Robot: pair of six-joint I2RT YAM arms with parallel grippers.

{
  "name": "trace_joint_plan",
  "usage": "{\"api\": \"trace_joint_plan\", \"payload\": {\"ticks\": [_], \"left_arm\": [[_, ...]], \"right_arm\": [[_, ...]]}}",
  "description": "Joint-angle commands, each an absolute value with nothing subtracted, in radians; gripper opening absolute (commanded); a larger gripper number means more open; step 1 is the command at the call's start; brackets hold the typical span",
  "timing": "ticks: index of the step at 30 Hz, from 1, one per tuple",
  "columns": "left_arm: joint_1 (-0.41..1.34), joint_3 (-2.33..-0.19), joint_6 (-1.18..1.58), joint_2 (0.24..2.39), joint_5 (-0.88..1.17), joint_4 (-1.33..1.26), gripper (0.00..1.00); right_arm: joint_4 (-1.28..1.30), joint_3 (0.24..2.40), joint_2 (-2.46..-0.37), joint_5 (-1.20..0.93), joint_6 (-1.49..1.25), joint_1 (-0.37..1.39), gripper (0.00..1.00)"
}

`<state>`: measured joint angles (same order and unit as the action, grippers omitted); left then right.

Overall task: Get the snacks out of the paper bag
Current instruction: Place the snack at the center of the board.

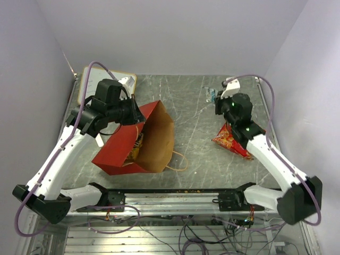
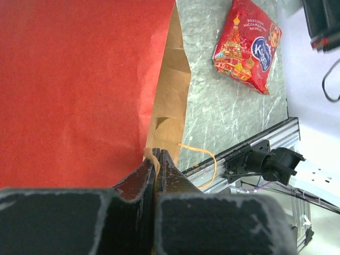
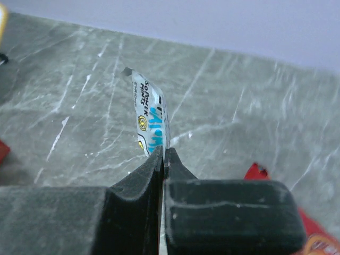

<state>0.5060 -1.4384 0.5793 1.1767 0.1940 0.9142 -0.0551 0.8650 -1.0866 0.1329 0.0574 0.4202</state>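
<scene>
**Remaining Packet Rightward of Right Gripper**

Found left gripper (image 2: 158, 159) clamped shut on rim of paper bag (image 1: 119, 154), mouth turned rightward; found right gripper (image 3: 164, 155) pinched closed on grey-white wrapper (image 3: 150, 117), well apart; noted orange-yellow packet (image 1: 137, 147) inside bag, nearer left gripper.
</scene>
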Motion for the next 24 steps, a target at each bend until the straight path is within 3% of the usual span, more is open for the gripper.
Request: {"api": "trace_joint_plan", "payload": {"ticks": [1, 5, 12, 24], "left_arm": [[0.510, -1.440, 0.568, 1.163, 0.172, 0.916, 0.07], [0.512, -1.460, 0.563, 1.167, 0.189, 0.908, 0.07], [0.511, -1.479, 0.562, 1.169, 0.196, 0.916, 0.07], [0.511, -1.504, 0.548, 1.178, 0.236, 0.909, 0.07]], "right_arm": [[0.050, 1.025, -1.269, 0.209, -0.304, 0.315, 0.00], [0.155, 1.111, -1.406, 0.035, -0.489, 0.228, 0.00], [0.124, 1.139, -1.574, -0.176, -0.670, 0.141, 0.00], [0.211, 1.281, -1.858, -0.132, -0.727, 0.106, 0.00]]}}
